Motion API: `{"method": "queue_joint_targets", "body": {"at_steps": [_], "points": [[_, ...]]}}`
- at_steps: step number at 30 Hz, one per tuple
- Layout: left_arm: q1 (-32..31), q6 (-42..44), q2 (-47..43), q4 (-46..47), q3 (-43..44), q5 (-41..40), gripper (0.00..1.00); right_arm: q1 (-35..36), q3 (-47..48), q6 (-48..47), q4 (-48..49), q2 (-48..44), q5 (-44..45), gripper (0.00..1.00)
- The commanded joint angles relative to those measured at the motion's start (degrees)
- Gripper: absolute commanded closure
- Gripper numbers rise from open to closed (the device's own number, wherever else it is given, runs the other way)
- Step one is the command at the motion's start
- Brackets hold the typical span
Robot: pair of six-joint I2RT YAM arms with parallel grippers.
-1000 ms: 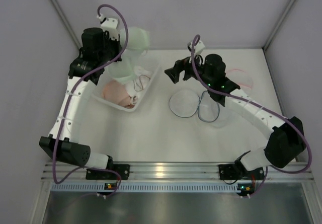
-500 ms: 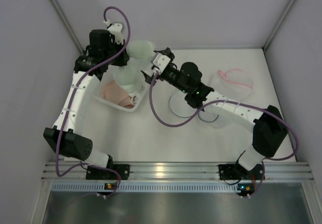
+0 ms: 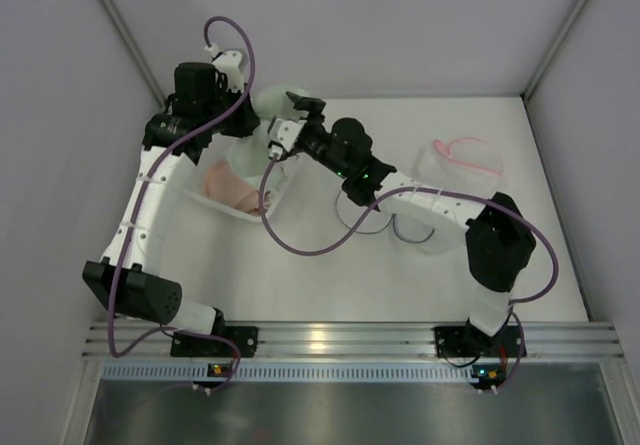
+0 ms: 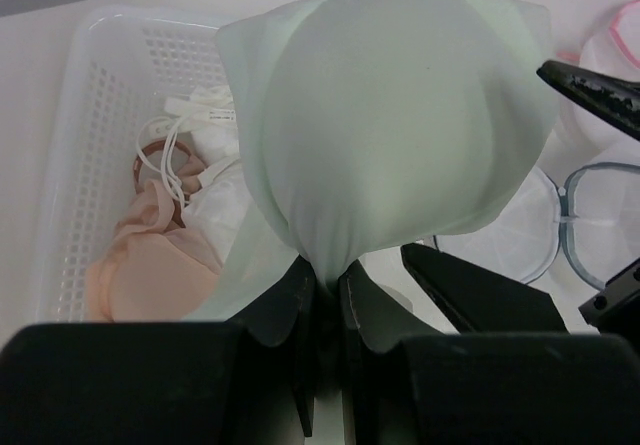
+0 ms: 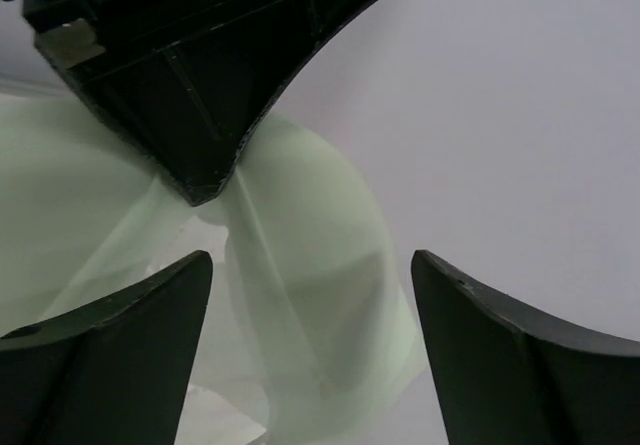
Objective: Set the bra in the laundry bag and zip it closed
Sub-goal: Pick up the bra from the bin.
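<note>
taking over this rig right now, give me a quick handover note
Left gripper: shut on the pale green padded bra, holding it up above the white perforated plastic basket.
Right gripper: open, close to the bra, gripping nothing.
Round see-through laundry bag with blue-grey trim: flat on the table, right of the basket, untouched.
Done: bra picked up.
Left: put it in the bag, then zip the bag closed.

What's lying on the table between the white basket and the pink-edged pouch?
A round see-through pouch with a grey edge, partly hidden under the right arm in the overhead view. The left wrist view shows it more clearly, at its right side.
</note>
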Motion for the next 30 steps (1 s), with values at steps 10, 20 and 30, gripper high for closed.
{"method": "queue_joint_targets", "body": {"at_steps": [10, 20, 30], "points": [[-0.03, -0.30, -7.03, 0.16, -1.15, 5.23, 0.93, 0.45, 7.45, 2.48, 8.01, 3.92, -1.63, 0.64], [-0.03, -1.87, -10.37, 2.00, -2.55, -2.13, 0.42, -0.07, 9.03, 31.27, 9.43, 4.09, 0.56, 0.85], [0.06, -5.48, -14.85, 8.32, -5.89, -12.27, 0.15, -0.78, 11.42, 47.32, -0.78, 2.87, -4.35, 0.85]]}}
